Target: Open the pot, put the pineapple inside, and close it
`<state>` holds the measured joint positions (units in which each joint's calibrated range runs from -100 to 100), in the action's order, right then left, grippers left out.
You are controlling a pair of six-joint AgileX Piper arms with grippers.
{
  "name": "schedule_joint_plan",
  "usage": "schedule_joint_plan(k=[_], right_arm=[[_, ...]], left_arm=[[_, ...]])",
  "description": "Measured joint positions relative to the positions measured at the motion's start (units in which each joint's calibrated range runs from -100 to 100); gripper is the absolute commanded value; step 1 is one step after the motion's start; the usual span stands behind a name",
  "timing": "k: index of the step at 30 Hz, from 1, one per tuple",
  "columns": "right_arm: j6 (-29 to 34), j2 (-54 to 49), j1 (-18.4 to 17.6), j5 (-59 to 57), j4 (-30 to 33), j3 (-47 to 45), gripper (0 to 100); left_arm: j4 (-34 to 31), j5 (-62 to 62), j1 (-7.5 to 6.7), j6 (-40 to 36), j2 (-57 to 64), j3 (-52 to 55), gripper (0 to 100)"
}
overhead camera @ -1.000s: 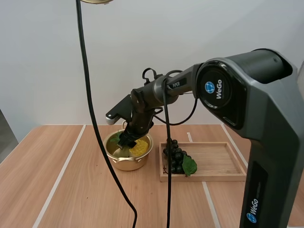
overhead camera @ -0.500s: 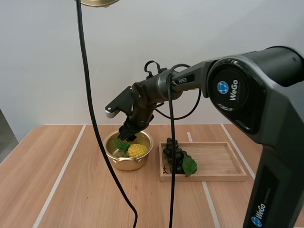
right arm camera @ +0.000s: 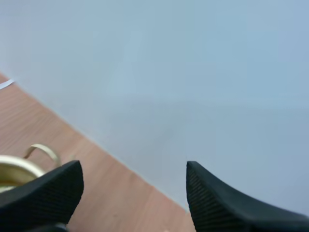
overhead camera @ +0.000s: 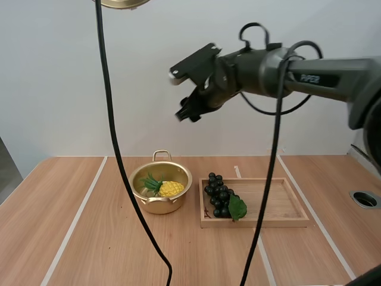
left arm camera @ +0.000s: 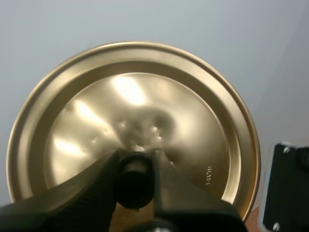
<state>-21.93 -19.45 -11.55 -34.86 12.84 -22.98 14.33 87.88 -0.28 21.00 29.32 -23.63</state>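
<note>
High view: the right arm reaches in from the right, stretched nearly level and high above the table [overhead camera: 89, 238]. The right gripper [overhead camera: 189, 112] hangs in the air, well above the pot [overhead camera: 156, 205], pointing down and left. The pot stands open, left of middle, with the pineapple [overhead camera: 171, 189] lying inside it, leaves to the left. The tray [overhead camera: 268, 208] sits just right of the pot, grapes [overhead camera: 219, 196] at its left end. The gold rim of the lid [overhead camera: 122, 2] shows far above the table. Left wrist view: the left gripper [left arm camera: 135, 166] is clenched on the lid's black knob [left arm camera: 133, 186], lid hanging clear. Right wrist view: right fingers [right arm camera: 219, 203] stand apart, released, nothing between them; the pot's rim and handle [right arm camera: 44, 150] lie beside one finger.
</note>
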Motion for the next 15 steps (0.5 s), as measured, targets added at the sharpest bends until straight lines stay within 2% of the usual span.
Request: schedule_joint_plan(k=[8, 15], right_arm=[[2.6, -10.6, 8.1, 12.7, 0.0, 0.0, 100], [3.4, -15.7, 12.0, 14.0, 0.0, 0.0, 100]], left_arm=[[0.0, 0.7, 0.00, 0.0, 0.0, 0.0, 0], [0.8, 0.9, 0.00, 0.0, 0.0, 0.0, 0]])
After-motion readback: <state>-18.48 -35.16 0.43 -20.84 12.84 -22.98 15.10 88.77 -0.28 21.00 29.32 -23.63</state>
